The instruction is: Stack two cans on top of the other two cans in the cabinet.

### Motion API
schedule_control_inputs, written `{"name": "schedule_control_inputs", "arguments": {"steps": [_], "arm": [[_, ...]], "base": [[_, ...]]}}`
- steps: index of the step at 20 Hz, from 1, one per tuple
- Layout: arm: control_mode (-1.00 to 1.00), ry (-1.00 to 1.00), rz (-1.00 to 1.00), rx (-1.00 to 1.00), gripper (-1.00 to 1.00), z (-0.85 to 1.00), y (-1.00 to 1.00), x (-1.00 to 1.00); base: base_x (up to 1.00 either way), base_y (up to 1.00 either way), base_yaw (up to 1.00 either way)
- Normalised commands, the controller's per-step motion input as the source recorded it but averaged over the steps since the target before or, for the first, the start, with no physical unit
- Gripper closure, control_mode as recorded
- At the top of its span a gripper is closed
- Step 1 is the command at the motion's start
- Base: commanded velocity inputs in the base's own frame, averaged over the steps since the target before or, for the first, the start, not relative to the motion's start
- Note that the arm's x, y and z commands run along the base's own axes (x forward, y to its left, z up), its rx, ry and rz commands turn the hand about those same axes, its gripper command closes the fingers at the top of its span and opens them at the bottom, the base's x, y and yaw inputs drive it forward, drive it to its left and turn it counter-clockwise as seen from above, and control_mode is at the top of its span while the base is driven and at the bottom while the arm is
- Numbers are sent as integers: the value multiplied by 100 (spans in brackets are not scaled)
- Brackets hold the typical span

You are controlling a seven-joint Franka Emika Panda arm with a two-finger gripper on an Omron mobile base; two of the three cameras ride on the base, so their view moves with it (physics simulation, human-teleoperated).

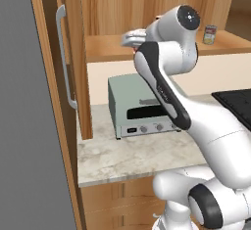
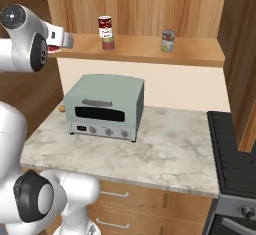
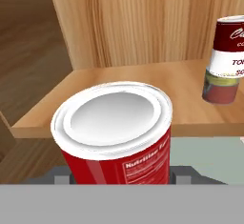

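Observation:
My gripper [image 3: 121,175] is shut on the mostly red can [image 3: 114,132] with silver rims, whose lid faces the hand camera. I hold it in the air just in front of the left end of the cabinet shelf [image 3: 143,75]. The dark red and white can [image 2: 105,26] stands stacked on a reddish can with a greenish band [image 2: 108,43] at mid shelf; both sit at the right edge of the hand view. Another can [image 2: 168,41] stands alone further right, bare on top. In the left base view the gripper [image 1: 132,38] is at shelf height, and that lone can [image 1: 210,34] is far right.
The cabinet door [image 1: 73,57] with its long grey handle [image 1: 63,57] stands open to the left. A grey-green toaster oven [image 2: 105,106] sits on the marble counter [image 2: 170,149] under the shelf. A black stove [image 2: 235,149] is at the right.

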Motion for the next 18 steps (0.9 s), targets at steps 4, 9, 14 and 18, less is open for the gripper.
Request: {"name": "schedule_control_inputs", "arguments": {"steps": [4, 9, 14, 18], "arm": [[-100, 0, -2, 0, 100, 16, -40, -39], [-100, 0, -11, -1, 100, 3, -47, -33], [-100, 0, -26, -4, 100, 0, -46, -23], [-100, 0, -23, -3, 100, 0, -52, -19]], "base": [[0, 0, 0], [0, 0, 0], [0, 0, 0], [0, 0, 0]]}}
